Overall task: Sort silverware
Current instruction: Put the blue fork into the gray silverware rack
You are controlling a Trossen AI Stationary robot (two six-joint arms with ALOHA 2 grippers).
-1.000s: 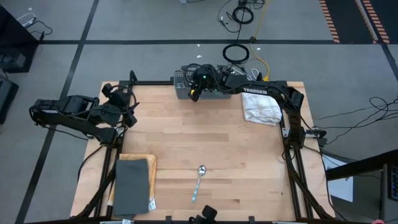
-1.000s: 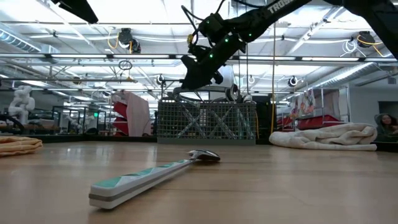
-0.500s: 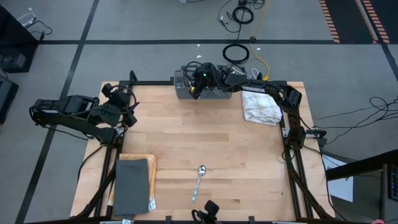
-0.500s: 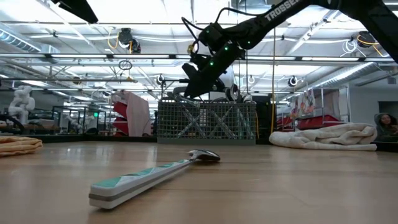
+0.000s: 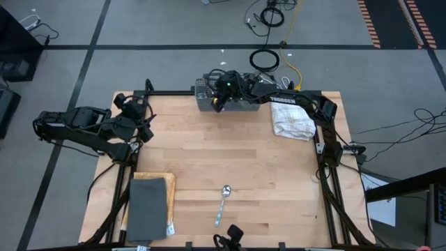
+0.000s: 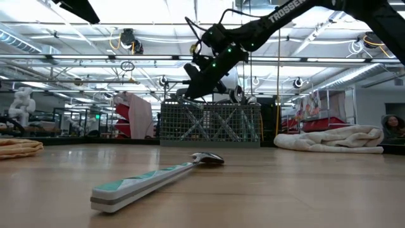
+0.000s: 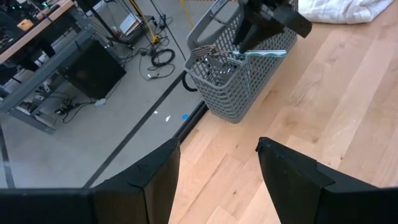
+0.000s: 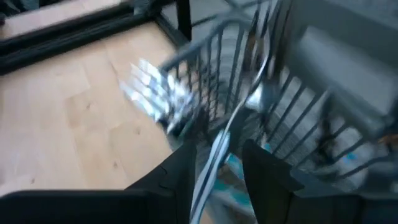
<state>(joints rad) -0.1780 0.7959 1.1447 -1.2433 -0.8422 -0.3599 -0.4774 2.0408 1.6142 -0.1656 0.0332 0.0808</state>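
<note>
**Right gripper at the basket, one spoon on the table**

High view: The right arm [image 5: 300, 104] reaches across the far edge of the light plank table [image 5: 230, 153]; its gripper [image 5: 217, 101] is over the grey mesh basket [image 5: 203, 97]. A crumpled white towel [image 5: 293, 120] lies beside the basket. A spoon [image 5: 223, 202] lies alone near the front edge, bowl toward the basket. A flat grey pad [image 5: 148, 208] rests on a board at the front left corner. The left arm [image 5: 90, 127] waits folded off the table's left edge.

Low view: The spoon [image 6: 152, 180] lies flat, its blocky handle with a teal and white pattern nearest, its shiny bowl behind. The basket [image 6: 210, 125] stands upright, a square wire grid. The right gripper [image 6: 199, 79] hangs just above its rim.

Left wrist view: The left gripper [image 7: 217, 168] is about half open and holds nothing. Farther off, the right gripper [image 7: 249, 46] has its part-open fingers around a piece of silverware [image 7: 261, 55] with a light blue handle, lying level above the basket [image 7: 230, 93]; other metal pieces lie inside.

Right wrist view: Blurred; a slim metal shaft runs between the right fingers [image 8: 264, 168], against the basket wires [image 8: 236, 56].
</note>
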